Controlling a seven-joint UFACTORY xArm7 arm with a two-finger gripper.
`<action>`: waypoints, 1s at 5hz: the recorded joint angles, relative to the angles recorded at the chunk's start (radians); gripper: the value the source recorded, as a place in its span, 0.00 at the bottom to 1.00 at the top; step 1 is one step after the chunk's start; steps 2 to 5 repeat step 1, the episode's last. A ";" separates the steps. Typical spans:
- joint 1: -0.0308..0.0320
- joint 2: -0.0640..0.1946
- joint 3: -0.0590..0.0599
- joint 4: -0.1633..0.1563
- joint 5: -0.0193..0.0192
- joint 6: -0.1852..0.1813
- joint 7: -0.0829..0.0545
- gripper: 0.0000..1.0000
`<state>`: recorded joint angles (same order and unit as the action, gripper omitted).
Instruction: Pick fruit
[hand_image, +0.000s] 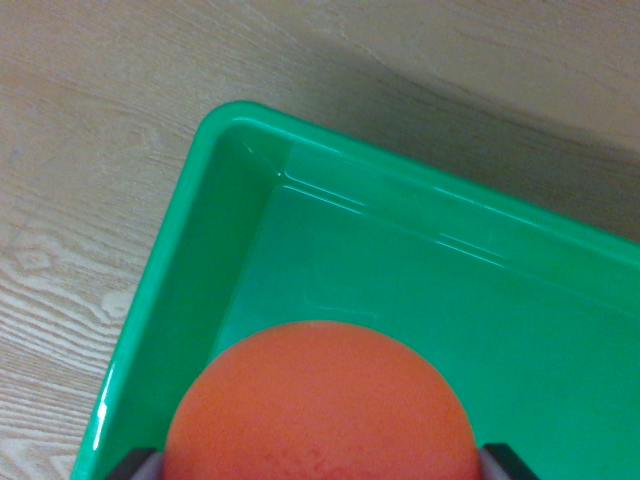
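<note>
A round orange fruit (318, 405) fills the bottom centre of the wrist view. Dark finger parts (505, 460) show at its lower left and lower right, pressed against its sides, so my gripper (318, 465) is shut on it. Below and behind the fruit lies a green plastic bin (215, 140), seen from above with its corner at the upper left. The fruit hangs over the bin's inside near its left wall. Whether it touches the bin floor I cannot tell.
The bin stands on a light wood-grain table (90, 180) that shows to the left and along the top. A shadow falls across the table beyond the bin's far rim (450, 195).
</note>
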<state>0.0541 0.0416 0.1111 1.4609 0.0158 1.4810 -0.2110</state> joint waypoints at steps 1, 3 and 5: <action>-0.0001 -0.002 0.000 0.003 0.0002 0.005 0.000 1.00; -0.0001 -0.002 0.000 0.003 0.0002 0.005 0.000 1.00; -0.0001 -0.002 0.000 0.003 0.0002 0.005 0.000 1.00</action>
